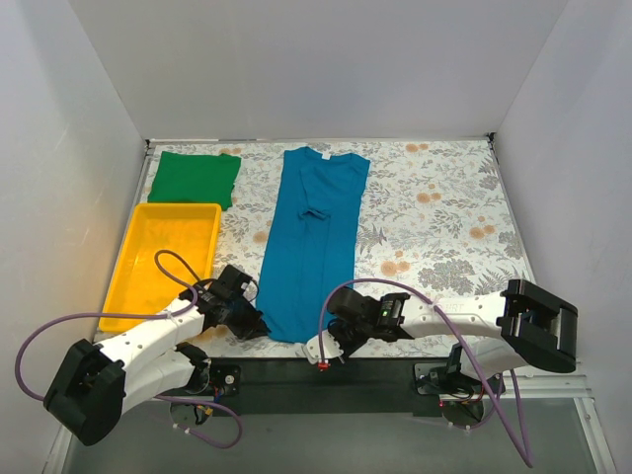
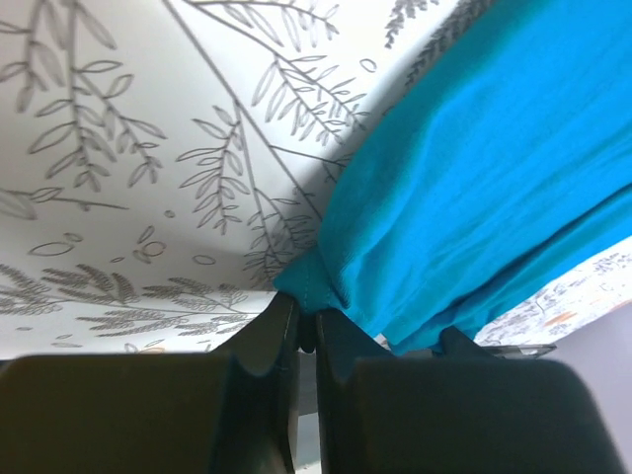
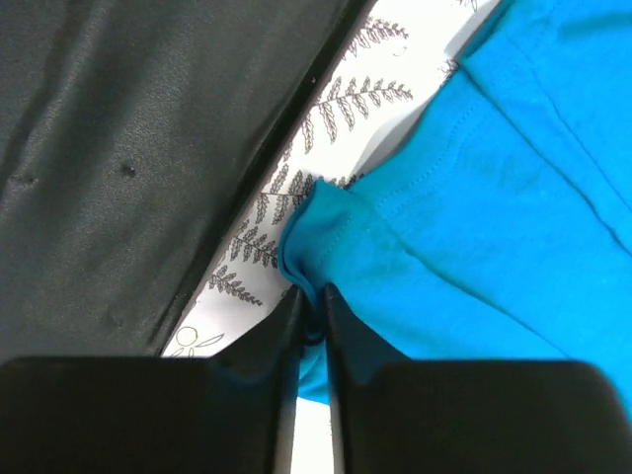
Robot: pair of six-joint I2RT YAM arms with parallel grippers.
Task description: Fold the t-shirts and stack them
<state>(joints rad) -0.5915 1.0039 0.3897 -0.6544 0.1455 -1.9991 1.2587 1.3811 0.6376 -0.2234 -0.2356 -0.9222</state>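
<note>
The teal-blue t-shirt (image 1: 314,237) lies as a long narrow strip down the middle of the flowered cloth, collar at the far end. My left gripper (image 1: 259,326) is shut on its near left hem corner (image 2: 308,286). At the near right hem corner (image 3: 314,267), my right gripper (image 1: 321,341) is shut on the fabric, a fold pinched between its fingers (image 3: 341,326). The green t-shirt (image 1: 195,179) rests folded into a rectangle at the far left of the table.
A yellow plastic tray (image 1: 163,259) stands at the left, just beyond my left arm. The black front edge of the table (image 3: 148,148) runs right beside my right gripper. White walls close in the table on three sides.
</note>
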